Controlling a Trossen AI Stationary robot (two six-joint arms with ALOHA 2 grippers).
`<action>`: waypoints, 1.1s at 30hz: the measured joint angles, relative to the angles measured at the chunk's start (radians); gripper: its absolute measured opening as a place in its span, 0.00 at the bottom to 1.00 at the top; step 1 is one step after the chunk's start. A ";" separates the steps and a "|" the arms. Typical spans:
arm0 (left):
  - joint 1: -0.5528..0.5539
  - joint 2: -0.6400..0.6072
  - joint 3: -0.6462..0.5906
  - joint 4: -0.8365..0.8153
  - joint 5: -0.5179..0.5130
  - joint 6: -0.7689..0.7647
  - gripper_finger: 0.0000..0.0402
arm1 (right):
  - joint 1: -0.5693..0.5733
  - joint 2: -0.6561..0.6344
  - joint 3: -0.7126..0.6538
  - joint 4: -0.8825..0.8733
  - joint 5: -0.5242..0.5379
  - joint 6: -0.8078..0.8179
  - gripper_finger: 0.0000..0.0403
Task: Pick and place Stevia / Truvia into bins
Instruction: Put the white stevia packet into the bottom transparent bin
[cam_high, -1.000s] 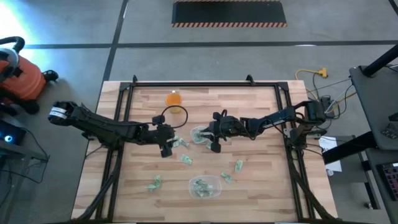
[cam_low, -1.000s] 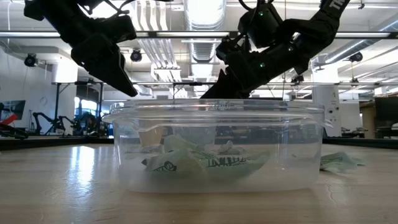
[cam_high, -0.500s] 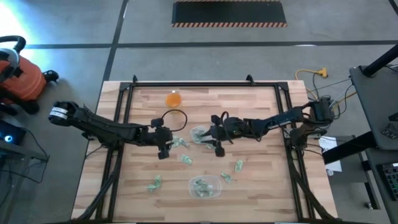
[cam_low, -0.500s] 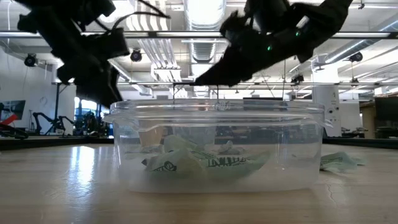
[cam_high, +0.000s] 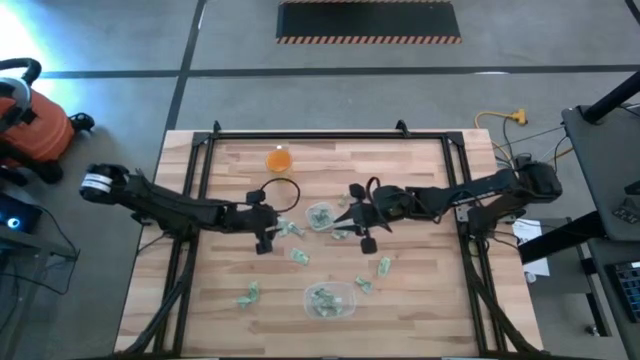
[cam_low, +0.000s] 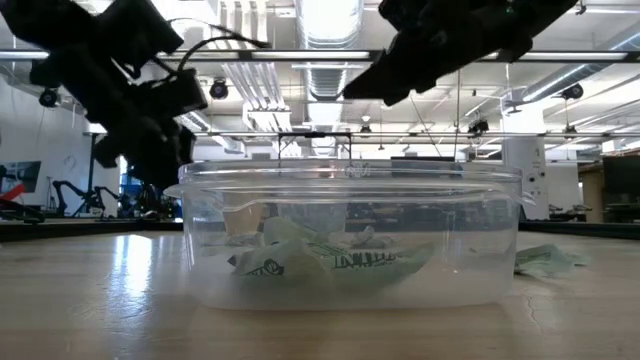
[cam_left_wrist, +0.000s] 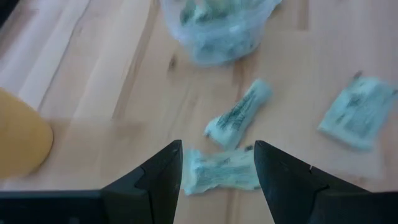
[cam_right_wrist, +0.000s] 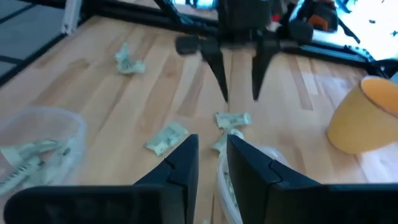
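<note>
The left tool (cam_left_wrist: 217, 165) hangs partly open over a crumpled Stevia sachet (cam_left_wrist: 221, 172) lying directly between its fingers on the tabletop (cam_left_wrist: 112, 74), long axis crossing from finger to finger. The left wrist view shows this alignment; the high view shows it partly, at the fingertips. The right tool (cam_right_wrist: 211, 155), fingers narrow and empty, hovers beside the round cup (cam_high: 321, 216).

We see the right gripper (cam_high: 349, 222) pull back from the round cup (cam_high: 320, 216), its fingers now closer together. The left gripper (cam_high: 272, 229) has dropped lower over a sachet (cam_left_wrist: 219, 172).
</note>
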 joint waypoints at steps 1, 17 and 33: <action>0.013 0.001 -0.008 0.004 0.008 0.000 0.45 | 0.002 -0.010 0.000 -0.004 -0.001 0.000 0.18; 0.229 0.054 -0.032 0.091 0.284 0.027 0.45 | 0.019 -0.020 -0.005 -0.019 -0.003 0.019 0.18; 0.246 0.233 -0.025 0.171 0.344 0.029 0.44 | 0.019 -0.020 -0.011 -0.087 -0.003 0.035 0.16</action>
